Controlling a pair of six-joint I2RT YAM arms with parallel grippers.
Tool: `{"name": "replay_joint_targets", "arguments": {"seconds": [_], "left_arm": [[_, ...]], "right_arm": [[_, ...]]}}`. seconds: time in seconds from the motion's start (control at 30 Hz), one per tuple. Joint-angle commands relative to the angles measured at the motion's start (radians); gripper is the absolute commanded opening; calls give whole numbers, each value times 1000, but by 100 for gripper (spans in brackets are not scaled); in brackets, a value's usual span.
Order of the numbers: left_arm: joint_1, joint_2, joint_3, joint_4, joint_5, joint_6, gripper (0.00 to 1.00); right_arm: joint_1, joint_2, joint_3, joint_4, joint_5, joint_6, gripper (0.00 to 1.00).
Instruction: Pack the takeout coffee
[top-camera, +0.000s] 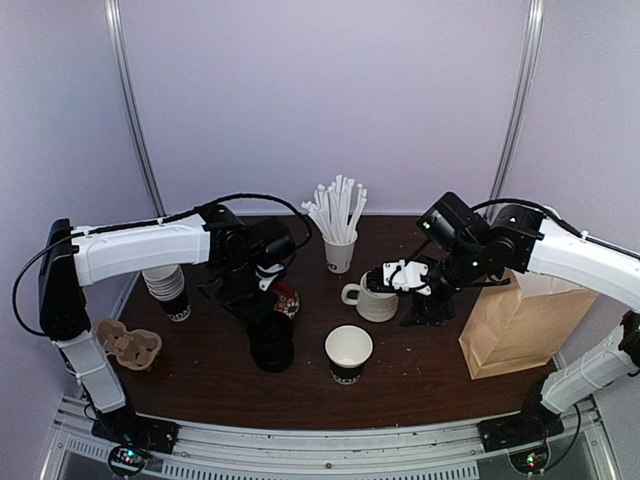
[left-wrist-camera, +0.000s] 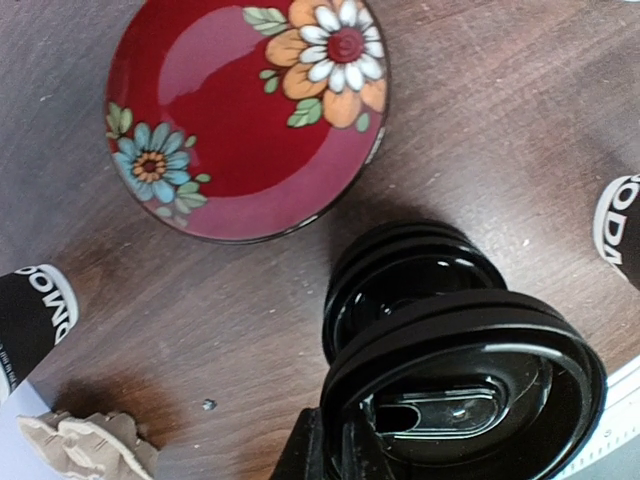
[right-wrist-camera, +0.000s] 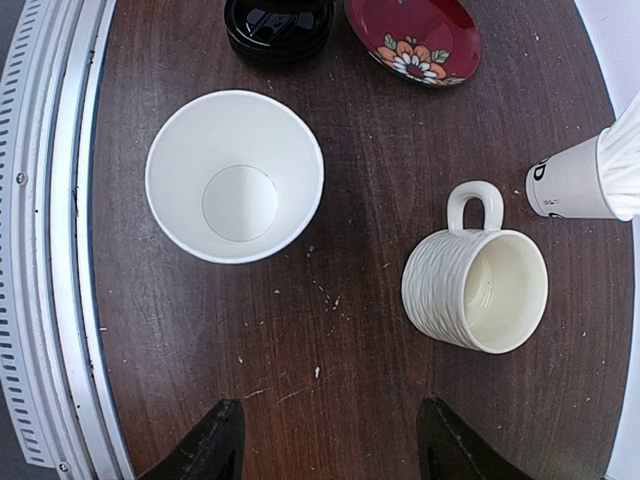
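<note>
Left gripper (left-wrist-camera: 345, 440) is pinched shut on the edge of a black lid (left-wrist-camera: 470, 390), just above the stack of lids (left-wrist-camera: 410, 275) beside the red bowl (left-wrist-camera: 245, 110). Right gripper (right-wrist-camera: 335, 440) hangs spread and empty. Biggest risk: the light paper cup (top-camera: 348, 355), open and unbraced at the table's front middle, tips when the lid is pressed on. Smaller risk: the thin edge grip lets the lid twist.
</note>
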Motion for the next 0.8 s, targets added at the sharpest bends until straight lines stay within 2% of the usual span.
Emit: {"name": "replay_joint_targets", "arguments": {"seconds": [0.0, 0.13, 0.23, 0.4, 0.5, 0.63, 0.77], "left_arm": [[30, -71, -39, 98, 95, 17, 3], [48, -128, -64, 177, 191, 14, 3], [71, -138, -92, 195, 213, 11, 3], [115, -193, -215, 326, 351, -30, 4], [148, -205, -227, 312, 357, -38, 4], [154, -168, -171, 173, 207, -14, 4], [151, -149, -174, 147, 221, 1, 5]], "right_arm": [[4, -27, 4, 9, -39, 23, 62], [4, -18, 90, -16, -142, 44, 67], [5, 19, 152, -39, -211, 57, 70], [11, 63, 188, -11, -292, 92, 72], [51, 113, 221, 30, -268, 94, 68], [144, 196, 276, 39, -177, 9, 61], [216, 254, 306, 22, -106, -36, 58]]}}
